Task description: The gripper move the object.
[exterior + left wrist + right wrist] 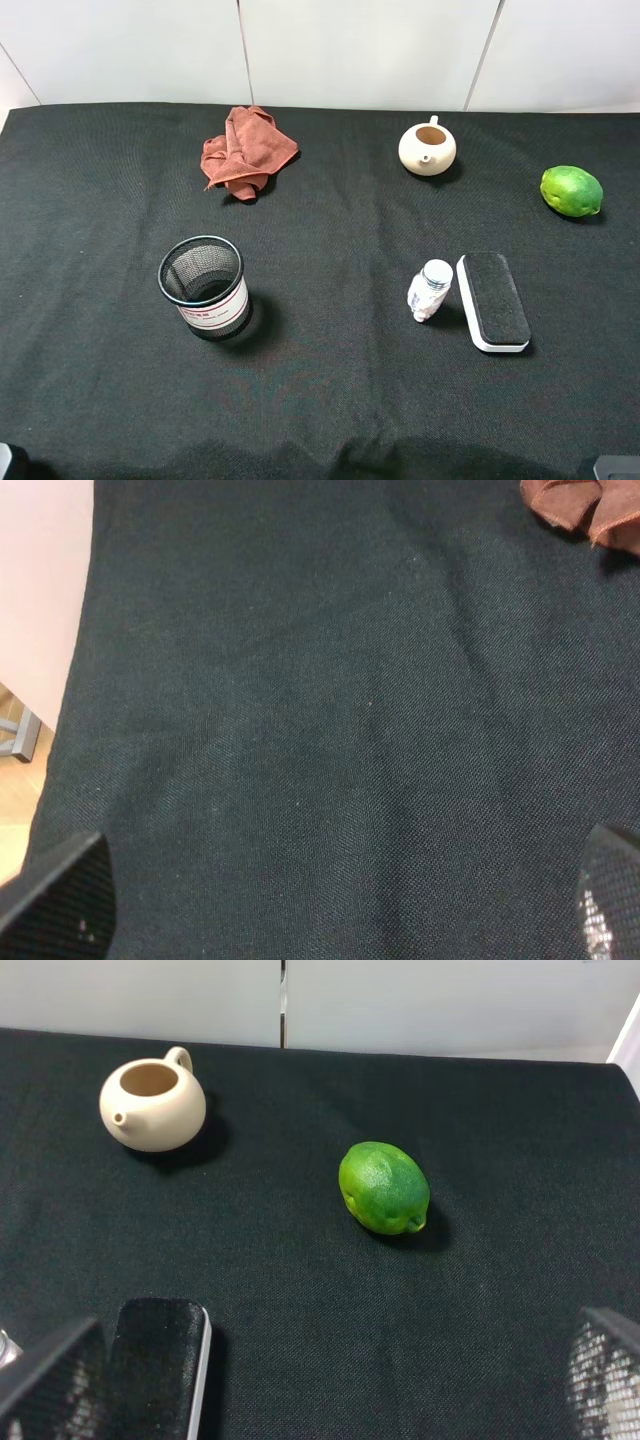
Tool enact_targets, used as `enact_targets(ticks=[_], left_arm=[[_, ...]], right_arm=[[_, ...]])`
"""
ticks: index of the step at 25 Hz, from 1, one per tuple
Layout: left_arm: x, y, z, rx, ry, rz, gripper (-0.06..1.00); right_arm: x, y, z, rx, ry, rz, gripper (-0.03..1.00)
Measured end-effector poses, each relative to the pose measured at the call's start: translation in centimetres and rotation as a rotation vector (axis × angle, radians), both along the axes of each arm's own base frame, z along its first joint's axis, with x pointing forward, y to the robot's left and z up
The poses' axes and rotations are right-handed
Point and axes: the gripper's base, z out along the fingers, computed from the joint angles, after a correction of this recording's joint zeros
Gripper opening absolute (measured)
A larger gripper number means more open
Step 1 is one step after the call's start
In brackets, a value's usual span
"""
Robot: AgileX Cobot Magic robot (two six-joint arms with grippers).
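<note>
Spread wide on both arms: right fingers (pixel 50 1375) show as two dark mesh tips at opposite edges of the wrist view, holding nothing; left fingers (pixel 60 890) likewise apart over bare cloth, empty. Nearest the right fingers, an eraser (pixel 492 300), and a little left of it, the bottle (pixel 429 289), standing upright on its own, toward the right part of the surface (pixel 330 400), nearer the front edge. Further back, a teapot (pixel 427 148) and a lime (pixel 571 190) near the right edge; cup (pixel 204 285) and cloth (pixel 246 150) on the left half. Risks, as judged: closing on eraser and bottle together; nudging the upright, round bottle so it rolls; slipping off the smooth cap if gripped there.
</note>
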Motion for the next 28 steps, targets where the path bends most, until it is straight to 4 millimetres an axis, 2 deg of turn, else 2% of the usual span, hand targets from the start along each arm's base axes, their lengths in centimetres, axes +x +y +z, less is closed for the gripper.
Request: enact_targets(ticks=[28], left_arm=[[0.0, 0.01, 0.0, 0.005, 0.0, -0.003, 0.97]], right_arm=[[0.0, 0.0, 0.0, 0.0, 0.0, 0.0, 0.69]])
